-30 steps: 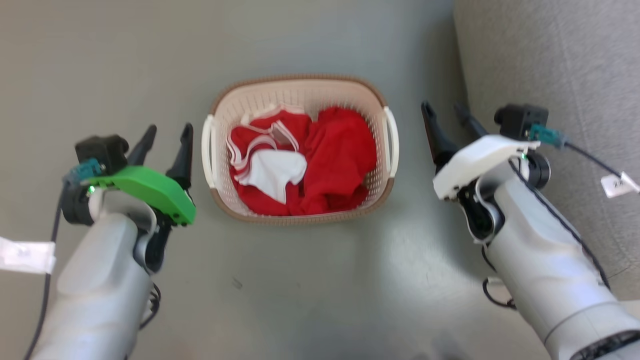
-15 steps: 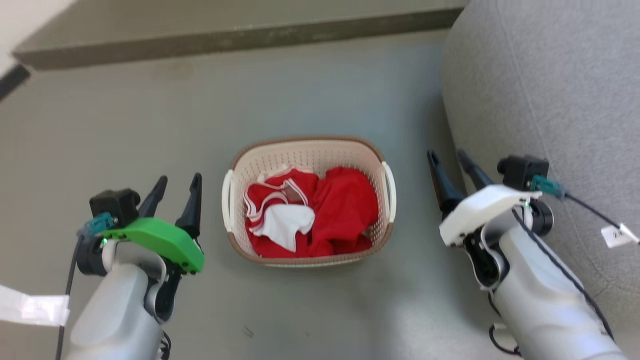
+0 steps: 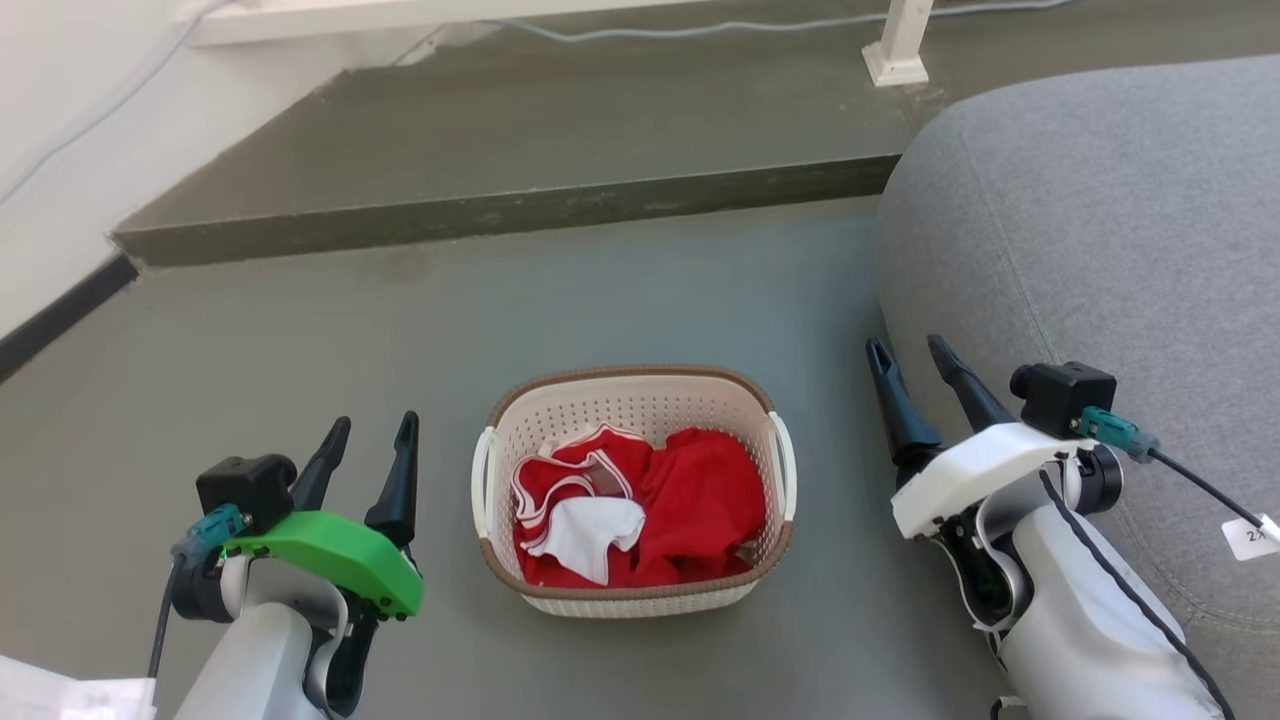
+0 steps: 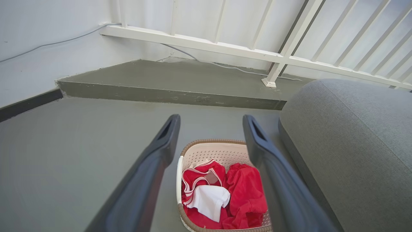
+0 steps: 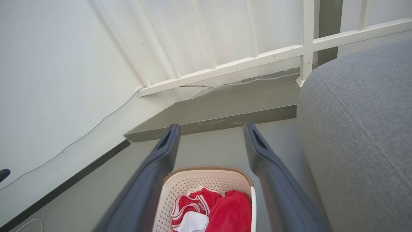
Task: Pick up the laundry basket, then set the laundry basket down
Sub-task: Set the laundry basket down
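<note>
Laundry basket (image 3: 625, 405) sits on the floor, centre, with red clothes (image 3: 700, 500) inside and a grey sofa (image 3: 1080, 230) to its right. Left gripper (image 3: 375, 420) and right gripper (image 3: 906, 345) flank it without touching, fingers spread and empty. Likely pre-grasp. Next, each gripper moves inward to its white side handle, clamps, and both lift level.

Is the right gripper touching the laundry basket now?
Apart. The head view shows a strip of bare floor between the right gripper and the nearest side of the laundry basket.

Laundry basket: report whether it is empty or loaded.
Loaded: red and white clothes lie crumpled inside the laundry basket, below its rim.
</note>
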Robot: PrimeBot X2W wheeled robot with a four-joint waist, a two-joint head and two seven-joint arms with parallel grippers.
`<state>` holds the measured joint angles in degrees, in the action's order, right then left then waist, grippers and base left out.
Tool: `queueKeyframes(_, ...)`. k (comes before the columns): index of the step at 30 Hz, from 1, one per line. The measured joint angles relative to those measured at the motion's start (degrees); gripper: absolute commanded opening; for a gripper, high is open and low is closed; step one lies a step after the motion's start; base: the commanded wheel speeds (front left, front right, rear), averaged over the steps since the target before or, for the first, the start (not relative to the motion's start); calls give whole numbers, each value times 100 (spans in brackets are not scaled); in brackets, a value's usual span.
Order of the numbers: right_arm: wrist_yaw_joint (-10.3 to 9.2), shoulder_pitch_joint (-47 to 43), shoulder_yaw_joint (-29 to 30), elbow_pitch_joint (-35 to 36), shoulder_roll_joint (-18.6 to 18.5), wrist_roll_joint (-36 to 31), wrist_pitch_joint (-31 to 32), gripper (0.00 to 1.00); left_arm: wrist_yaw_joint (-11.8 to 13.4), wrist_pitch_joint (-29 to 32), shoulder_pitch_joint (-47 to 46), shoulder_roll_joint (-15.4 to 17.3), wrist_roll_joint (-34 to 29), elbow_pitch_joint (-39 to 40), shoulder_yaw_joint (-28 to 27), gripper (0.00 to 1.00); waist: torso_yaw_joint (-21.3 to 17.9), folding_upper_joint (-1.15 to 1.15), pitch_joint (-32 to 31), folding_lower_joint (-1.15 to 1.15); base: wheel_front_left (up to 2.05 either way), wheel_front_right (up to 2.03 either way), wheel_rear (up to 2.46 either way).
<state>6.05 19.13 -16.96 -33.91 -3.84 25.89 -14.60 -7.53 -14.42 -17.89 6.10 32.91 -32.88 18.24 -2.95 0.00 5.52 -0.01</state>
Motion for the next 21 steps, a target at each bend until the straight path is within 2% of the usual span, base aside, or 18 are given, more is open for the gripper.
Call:
queueKeyframes(12,-69,-760,486,837,-26,-325,0,100,0,0,450,-143,-327,567,-336,100,105,0,-293,0,0,0,0)
queueKeyframes(21,-69,-1043,570,1323,-22,-600,0,100,0,-1,779,-177,-508,923,-553,100,133,0,-436,0,0,0,0)
